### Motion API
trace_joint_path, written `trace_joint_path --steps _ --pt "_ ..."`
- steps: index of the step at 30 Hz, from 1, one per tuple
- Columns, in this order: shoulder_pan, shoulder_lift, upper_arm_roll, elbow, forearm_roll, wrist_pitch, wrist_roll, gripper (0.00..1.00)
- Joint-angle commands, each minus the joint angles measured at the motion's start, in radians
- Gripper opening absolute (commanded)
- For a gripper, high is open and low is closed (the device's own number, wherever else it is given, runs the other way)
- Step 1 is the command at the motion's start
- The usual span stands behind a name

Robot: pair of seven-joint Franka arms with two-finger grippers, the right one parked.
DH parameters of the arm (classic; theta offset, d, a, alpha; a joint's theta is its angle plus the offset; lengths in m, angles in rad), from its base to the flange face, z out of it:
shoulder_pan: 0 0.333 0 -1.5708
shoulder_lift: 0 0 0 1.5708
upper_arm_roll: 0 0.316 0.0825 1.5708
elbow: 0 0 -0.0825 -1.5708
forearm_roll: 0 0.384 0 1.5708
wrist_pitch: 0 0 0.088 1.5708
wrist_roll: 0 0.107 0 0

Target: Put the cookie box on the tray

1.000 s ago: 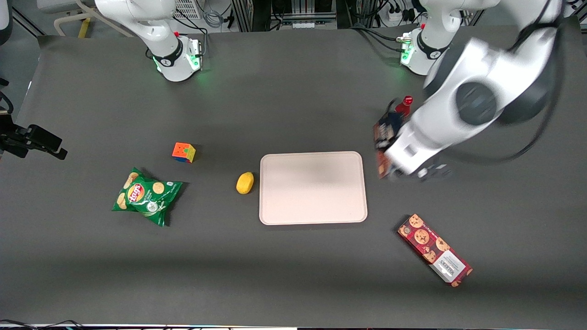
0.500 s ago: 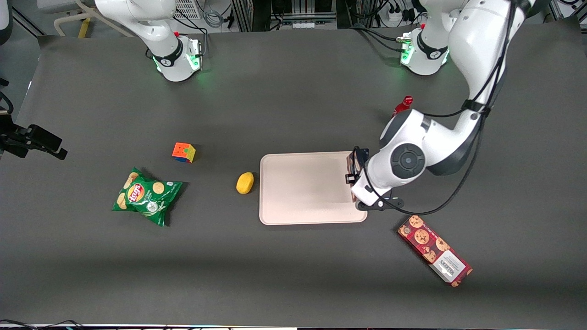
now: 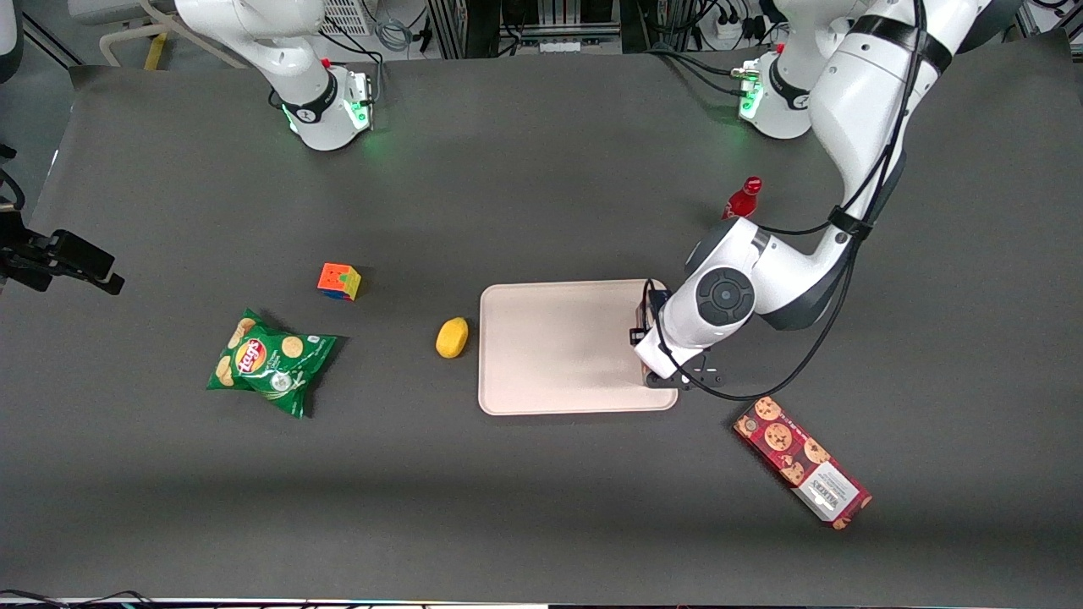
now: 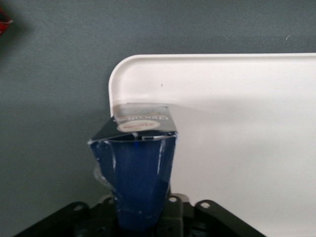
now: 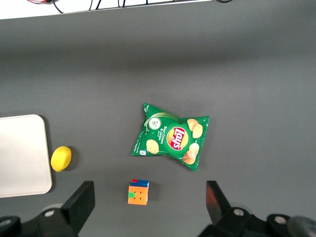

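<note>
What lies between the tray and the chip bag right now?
In the front view, only the lemon lies between the tray and the chip bag, close beside the tray's edge. The gripper holds the cookie box over the tray's other end.

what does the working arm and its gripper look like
The left arm is glossy white with rounded shells, a black band near its upper joint, dark grey round joint caps and a thin black cable looping alongside. Its base glows green. The gripper, over the tray's edge, has a black body.
</note>
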State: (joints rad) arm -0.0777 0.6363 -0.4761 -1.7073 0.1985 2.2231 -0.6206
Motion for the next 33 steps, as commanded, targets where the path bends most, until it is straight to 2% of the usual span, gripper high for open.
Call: trace_joint_path --steps 1,7,13,18,22,28,31,33 --pt "-0.002 -0.017 -0.001 -0.003 0.021 0.003 -0.015 1.00" --pt "0.007 -0.107 0.022 0.038 0.015 -0.086 -0.004 1.00" --pt "0.015 -0.204 0.062 0.208 -0.043 -0.392 0.028 1.00" --pt "0.015 -0.276 0.143 0.426 -0.061 -0.693 0.174 1.00" --pt "0.015 -0.317 0.230 0.543 -0.065 -0.879 0.372 1.00" --pt "0.015 -0.443 0.413 0.506 -0.112 -0.991 0.674 1.00" --pt "0.015 -0.522 0.517 0.387 -0.165 -0.959 0.798 1.00" --pt "0.015 -0.578 0.551 0.274 -0.172 -0.891 0.861 1.00"
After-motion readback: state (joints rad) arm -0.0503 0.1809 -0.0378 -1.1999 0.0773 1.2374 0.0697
